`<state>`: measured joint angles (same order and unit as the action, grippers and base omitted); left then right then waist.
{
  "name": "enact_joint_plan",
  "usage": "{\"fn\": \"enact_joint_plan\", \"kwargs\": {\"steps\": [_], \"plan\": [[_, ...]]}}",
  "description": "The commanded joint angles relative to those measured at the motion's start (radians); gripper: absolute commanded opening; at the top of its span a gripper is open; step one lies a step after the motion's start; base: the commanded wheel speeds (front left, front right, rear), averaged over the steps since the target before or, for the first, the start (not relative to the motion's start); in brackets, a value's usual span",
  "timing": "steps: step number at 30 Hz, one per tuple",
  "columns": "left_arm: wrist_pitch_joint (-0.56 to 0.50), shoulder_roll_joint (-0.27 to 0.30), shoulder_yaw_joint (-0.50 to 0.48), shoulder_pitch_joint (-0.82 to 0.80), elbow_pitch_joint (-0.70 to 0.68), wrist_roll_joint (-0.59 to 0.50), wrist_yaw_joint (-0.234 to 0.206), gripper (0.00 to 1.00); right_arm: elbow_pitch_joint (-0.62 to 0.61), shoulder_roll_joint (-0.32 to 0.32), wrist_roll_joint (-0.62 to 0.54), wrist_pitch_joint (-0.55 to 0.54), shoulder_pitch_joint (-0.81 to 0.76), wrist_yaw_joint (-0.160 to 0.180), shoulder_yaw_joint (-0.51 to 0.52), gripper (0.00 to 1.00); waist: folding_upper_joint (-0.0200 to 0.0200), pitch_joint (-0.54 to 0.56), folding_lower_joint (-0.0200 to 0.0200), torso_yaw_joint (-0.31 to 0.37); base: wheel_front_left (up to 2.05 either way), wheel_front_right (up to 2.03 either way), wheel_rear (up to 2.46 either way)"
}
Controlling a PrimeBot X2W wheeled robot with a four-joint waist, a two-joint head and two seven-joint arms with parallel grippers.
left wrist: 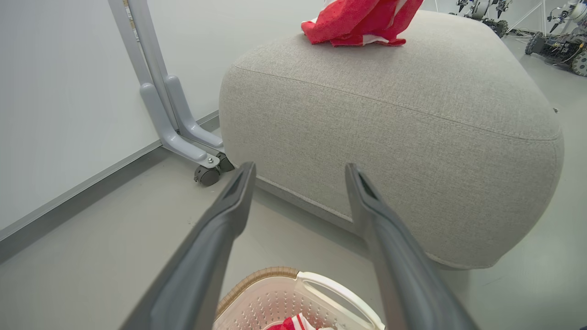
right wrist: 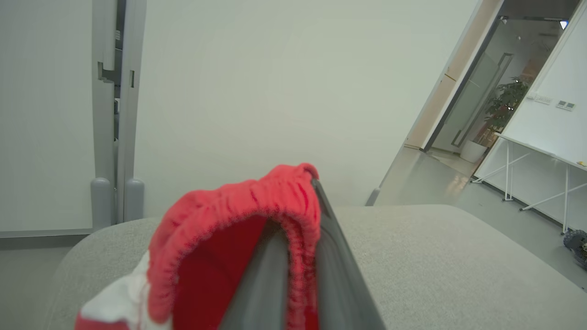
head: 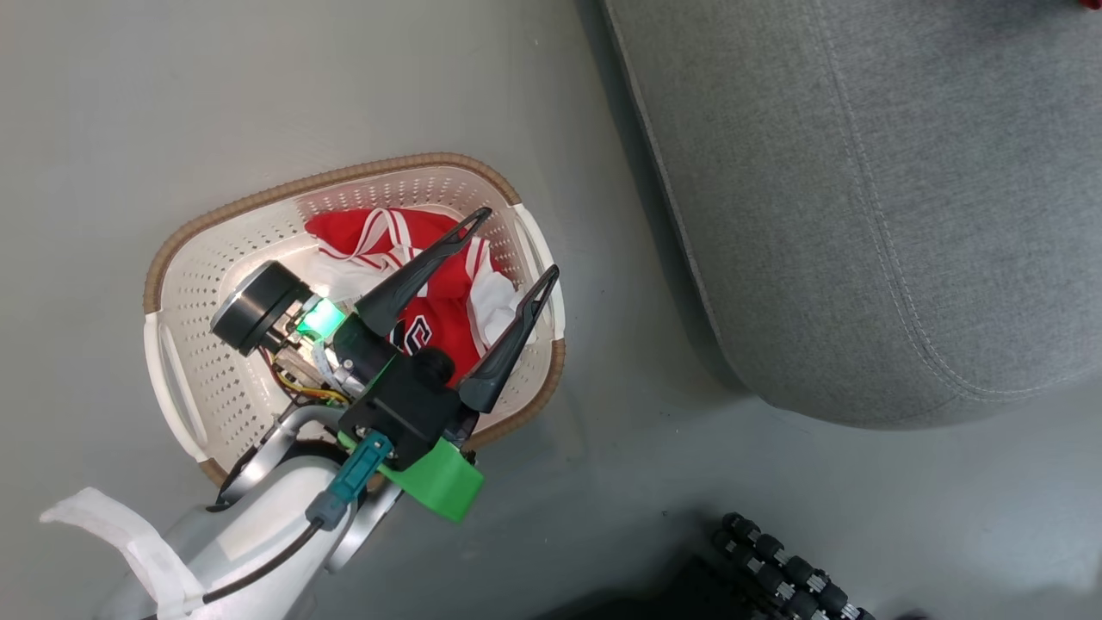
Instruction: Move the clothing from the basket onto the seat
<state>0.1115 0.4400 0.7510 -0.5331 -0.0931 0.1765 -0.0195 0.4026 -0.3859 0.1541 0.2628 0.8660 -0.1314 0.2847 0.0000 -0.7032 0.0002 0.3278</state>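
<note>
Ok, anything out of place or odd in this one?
Nothing spilled or damaged. One oddity: the gathered hem of the soft bright-red garment is hooked over the tips of the shut right pincer, above the large grey fabric seat, so it may snag on release. The cream perforated plastic basket sits upright beneath the open left pincer.

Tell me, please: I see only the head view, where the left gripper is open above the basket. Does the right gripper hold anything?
Observer: Yes. In the right wrist view, the right gripper is shut on a red garment, with the cloth draped over its fingers.
Operator: Is this garment at the seat, or somewhere in the air?
Observer: At the seat. The left wrist view shows the red cloth bunched on top of the seat, touching the grey fabric.
</note>
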Motion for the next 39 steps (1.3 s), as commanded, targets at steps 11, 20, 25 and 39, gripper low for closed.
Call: {"fn": "enact_joint_plan", "kwargs": {"steps": [11, 20, 25, 39], "plan": [[0.046, -0.038, 0.028, 0.016, 0.061, 0.033, 0.004, 1.0, 0.209, 0.086, -0.11, 0.003, -0.192, 0.001, 0.153, 1.0, 0.0, 0.076, -0.0002, -0.041, 0.0, 0.0, 0.0], [0.143, -0.14, 0.003, 0.098, 0.207, 0.138, -0.005, 1.0, -0.002, 0.268, -0.149, 0.003, -0.458, 0.001, 0.265, 1.0, 0.0, 0.26, -0.0002, -0.106, 0.0, 0.0, 0.0], [0.154, -0.235, -0.102, 0.178, 0.259, 0.242, 0.017, 1.0, -0.068, 0.324, -0.097, 0.003, -0.614, 0.001, 0.18, 1.0, 0.0, 0.35, -0.0002, -0.161, 0.0, 0.0, 0.0], [0.154, -0.339, -0.325, 0.417, 0.28, 0.09, 0.065, 1.0, -0.099, 0.334, -0.101, 0.003, -0.828, 0.001, 0.048, 1.0, 0.0, 0.583, -0.0002, -0.285, 0.0, 0.0, 0.0]]}}
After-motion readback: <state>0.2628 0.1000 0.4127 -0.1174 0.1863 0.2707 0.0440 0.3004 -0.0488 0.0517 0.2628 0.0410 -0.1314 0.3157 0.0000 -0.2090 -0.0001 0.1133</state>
